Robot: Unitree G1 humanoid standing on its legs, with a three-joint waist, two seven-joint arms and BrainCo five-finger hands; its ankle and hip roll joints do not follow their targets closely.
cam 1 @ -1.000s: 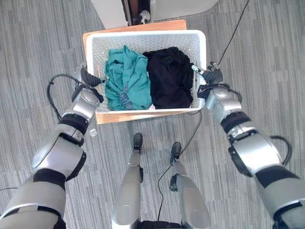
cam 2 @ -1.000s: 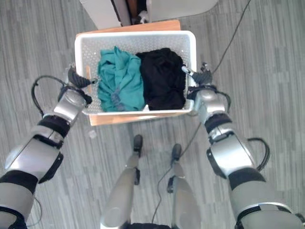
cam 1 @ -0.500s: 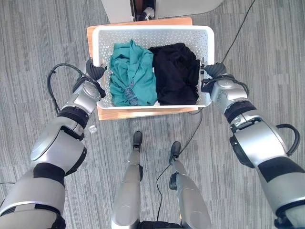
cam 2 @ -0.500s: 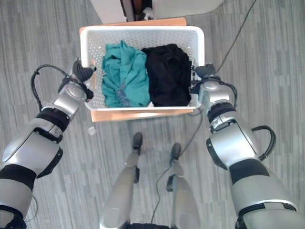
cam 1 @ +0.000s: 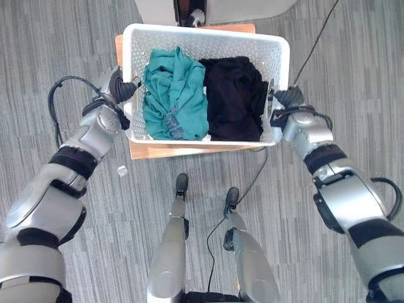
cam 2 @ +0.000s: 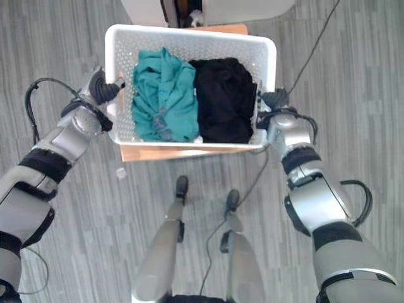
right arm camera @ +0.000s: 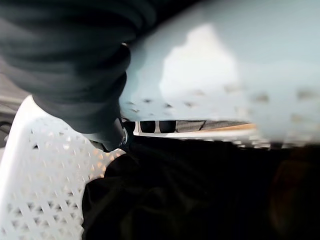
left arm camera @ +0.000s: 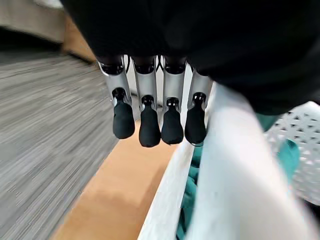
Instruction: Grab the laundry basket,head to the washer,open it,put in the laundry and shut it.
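Grey striped carpet (cam 1: 57, 50) runs under a low wooden tabletop (cam 1: 161, 149), and on it sits the white perforated basket (cam 1: 208, 38), held between the 2 hands. Inside, a teal garment (cam 1: 173, 95) lies on the side nearer the left hand and a black garment (cam 1: 233, 98) on the side nearer the right hand; the 2 touch along the middle.

The left hand (cam 1: 117, 88) is at the basket's left wall, right against the rim. In its wrist view the fingers (left arm camera: 150, 125) hang straight and side by side just outside the white rim (left arm camera: 235, 165), with the wood below them and teal cloth past the rim; they are closed on the rim.

The right hand (cam 1: 287, 98) is at the basket's right wall, touching the rim. In its wrist view the dark cover (right arm camera: 75, 55) sits against the perforated wall (right arm camera: 45, 180) with black cloth beyond; whether its fingers are curled or straight cannot be told.

Beyond the basket, away from both hands, stands a pale unit (cam 1: 158, 9) with a dark gap.
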